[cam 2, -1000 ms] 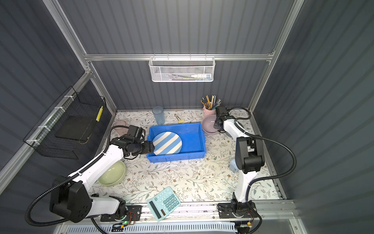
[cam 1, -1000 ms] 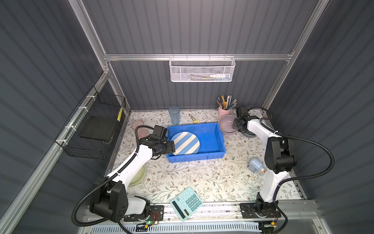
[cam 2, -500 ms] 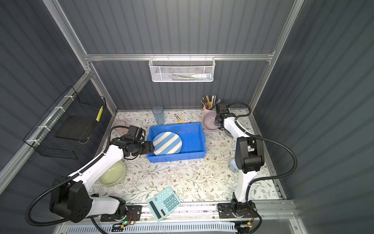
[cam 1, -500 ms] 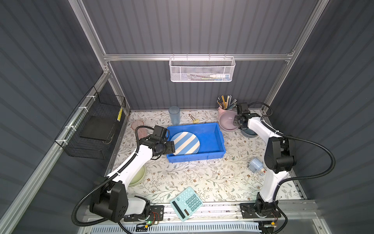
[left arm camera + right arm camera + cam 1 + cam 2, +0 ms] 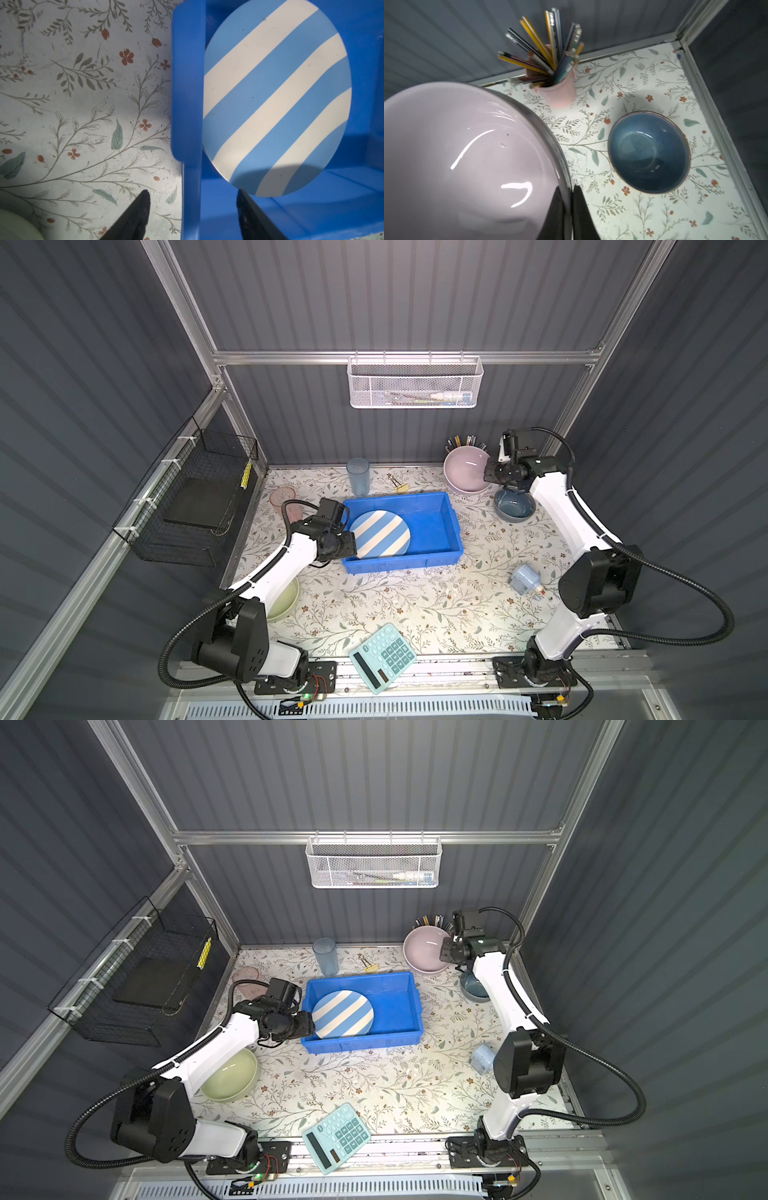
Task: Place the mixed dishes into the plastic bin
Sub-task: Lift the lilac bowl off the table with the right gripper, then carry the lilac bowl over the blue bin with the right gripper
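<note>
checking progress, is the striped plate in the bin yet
In. The plate sits within the bin walls; left gripper open beside it.

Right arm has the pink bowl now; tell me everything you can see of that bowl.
The pink bowl is round, deep and glossy, like glazed ceramic, pale pink with a thin darker rim edge. It is empty, opening upward. The right gripper is shut on its rim, one finger inside, one outside. It appears lifted off the table at the back right, near the pencil cup and apart from the dark-blue bowl.
</note>
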`<state>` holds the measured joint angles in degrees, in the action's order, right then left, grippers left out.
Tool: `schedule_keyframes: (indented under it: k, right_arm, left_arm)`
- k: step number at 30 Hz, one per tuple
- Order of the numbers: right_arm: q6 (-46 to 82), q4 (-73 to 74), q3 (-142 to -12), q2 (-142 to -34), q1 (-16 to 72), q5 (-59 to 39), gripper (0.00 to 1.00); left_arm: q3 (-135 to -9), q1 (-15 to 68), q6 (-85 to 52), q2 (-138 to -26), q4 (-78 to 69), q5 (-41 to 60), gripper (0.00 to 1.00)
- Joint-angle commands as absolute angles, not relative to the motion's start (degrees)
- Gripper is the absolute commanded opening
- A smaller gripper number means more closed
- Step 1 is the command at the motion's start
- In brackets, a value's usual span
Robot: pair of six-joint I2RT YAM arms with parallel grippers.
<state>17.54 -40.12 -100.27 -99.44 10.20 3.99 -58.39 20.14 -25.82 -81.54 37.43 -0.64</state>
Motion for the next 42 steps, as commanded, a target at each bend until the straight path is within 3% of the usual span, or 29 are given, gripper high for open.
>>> schedule_keyframes:
  k: [1, 15, 30, 42]
  right_arm:
    - [17.32, -41.64, -103.99, -97.91, 12.05, -4.98, 0.0]
    - [19.31, -40.9, -106.17, -102.65, 24.2, -7.82, 0.0]
    - [23.86, -35.98, -104.6, -110.22, 29.33, -8.7, 0.0]
    - [23.56, -36.75, -104.32, -114.29, 32.39, -7.75, 0.0]
  left_arm:
    - [-57.35, 19.69, -26.05, -82.0, 38.32, -0.9, 0.64]
    - [-56.94, 19.69, -26.1, -82.82, 36.54, 3.05, 0.41]
    - [-56.56, 19.69, -28.54, -82.93, 32.45, 10.46, 0.25]
    - [-55.61, 19.67, -30.49, -83.59, 28.97, 14.8, 0.23]
